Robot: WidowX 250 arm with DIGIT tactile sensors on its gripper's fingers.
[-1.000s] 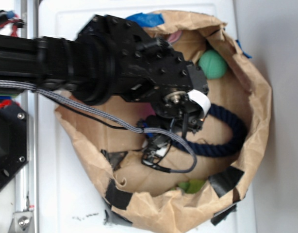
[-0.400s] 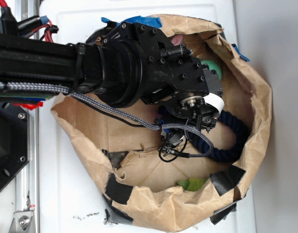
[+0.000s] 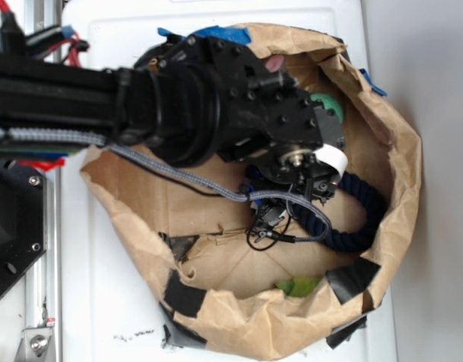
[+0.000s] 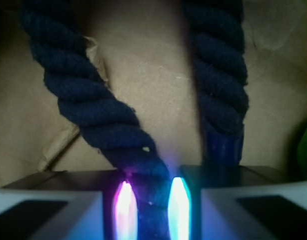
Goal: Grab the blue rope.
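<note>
In the wrist view the jaws stand narrowly apart with one strand of the blue rope [image 4: 106, 125] running down between their lit inner faces; the gripper [image 4: 149, 207] appears closed on that strand, though whether the pads press it firmly cannot be told. The second leg of the rope lies just beside, to the right, ending in a bound tip [image 4: 222, 145] near the right jaw housing. From the exterior view, the gripper [image 3: 311, 188] is lowered inside the crumpled brown paper bag [image 3: 401, 173], with the rope [image 3: 360, 219] curving in a U along the bag's floor toward the far wall. A green ball [image 3: 327, 105] sits near the wrist, a green item [image 3: 298, 286] lies at the bag's lower edge, and the grey braided cable [image 3: 179, 175] trails from the arm. Judged step: the grasp is at or near completion. The next move calls for confirming a firm pinch, then a straight lift, keeping the loose leg and the cable clear of the bag's rim.
</note>
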